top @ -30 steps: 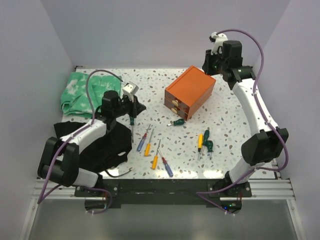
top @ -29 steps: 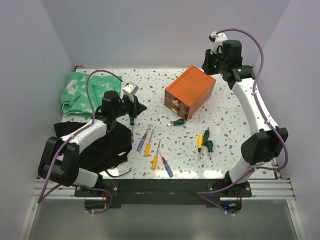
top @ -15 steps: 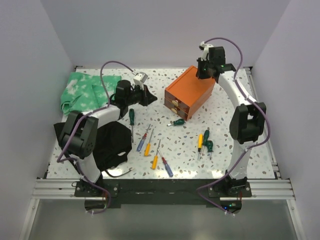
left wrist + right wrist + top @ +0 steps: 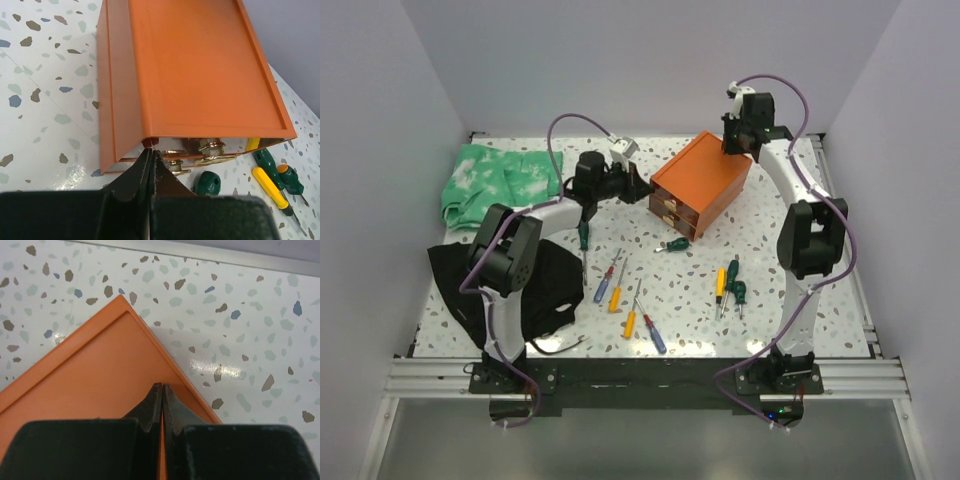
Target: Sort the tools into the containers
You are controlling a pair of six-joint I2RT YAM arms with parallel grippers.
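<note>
the orange chest (image 4: 705, 178) is seen in the upper middle of the top view, on the speckled counter (image 4: 770, 235). the left pincer (image 4: 638, 186) is closed tight with nothing held, right at the chest's left corner. the right pincer (image 4: 740, 148) is closed too, with nothing in it, over the chest's far corner.

tools are scattered below the chest. a green screwdriver (image 4: 583, 234) is lying beside the left arm. a stubby green screwdriver (image 4: 675, 245) is lying just in front of the drawers. a yellow screwdriver (image 4: 720, 283) is found at the lower right with green ones, and a blue screwdriver (image 4: 658, 342) at the lower middle with others. a green cloth (image 4: 490, 180) is spread at the upper left. a black cloth (image 4: 535, 290) is spread under the left arm.

in the left wrist view and the top view are the drawers' gold knobs (image 4: 212, 149) shown. in the right wrist view just the lid's corner and the counter are shown.
</note>
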